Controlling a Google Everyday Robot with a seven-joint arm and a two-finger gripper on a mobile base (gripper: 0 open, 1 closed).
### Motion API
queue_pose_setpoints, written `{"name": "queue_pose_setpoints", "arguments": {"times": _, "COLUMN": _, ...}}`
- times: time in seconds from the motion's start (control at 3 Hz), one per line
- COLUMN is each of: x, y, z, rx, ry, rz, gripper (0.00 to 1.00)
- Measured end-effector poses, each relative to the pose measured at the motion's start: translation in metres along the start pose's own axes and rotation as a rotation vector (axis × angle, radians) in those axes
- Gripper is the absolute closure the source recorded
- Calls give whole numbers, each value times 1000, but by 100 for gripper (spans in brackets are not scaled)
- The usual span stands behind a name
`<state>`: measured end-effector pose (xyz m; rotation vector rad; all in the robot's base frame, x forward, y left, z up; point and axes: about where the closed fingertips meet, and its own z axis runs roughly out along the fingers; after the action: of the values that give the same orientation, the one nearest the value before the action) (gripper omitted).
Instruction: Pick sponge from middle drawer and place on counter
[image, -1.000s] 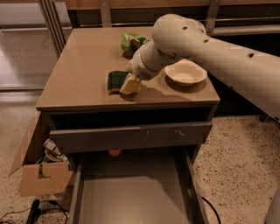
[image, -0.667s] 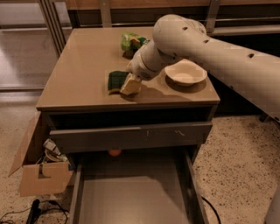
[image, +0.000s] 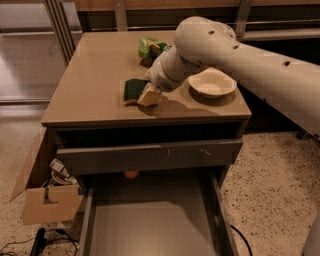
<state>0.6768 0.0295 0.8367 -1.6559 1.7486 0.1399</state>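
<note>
The sponge (image: 133, 90), dark green face up with a yellow edge showing, lies flat on the tan counter (image: 95, 85) near its front middle. My gripper (image: 150, 96) is low over the counter at the sponge's right edge, touching or overlapping it. The arm reaches in from the right. The middle drawer (image: 150, 225) is pulled open below, and its grey floor is bare apart from a small orange thing (image: 131, 174) at the back.
A bright green snack bag (image: 150, 48) lies at the back of the counter. A white bowl (image: 212, 82) sits right of the gripper. A closed drawer front (image: 150, 156) is above the open drawer. An open cardboard box (image: 45, 200) and cables stand on the floor at left.
</note>
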Motion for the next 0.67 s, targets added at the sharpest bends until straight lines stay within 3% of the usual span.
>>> {"name": "queue_pose_setpoints", "arguments": {"times": 0.33, "x": 0, "y": 0, "z": 0, "rx": 0, "ry": 0, "rz": 0, "gripper": 16}}
{"name": "queue_pose_setpoints", "arguments": {"times": 0.67, "x": 0, "y": 0, "z": 0, "rx": 0, "ry": 0, "rz": 0, "gripper": 0}}
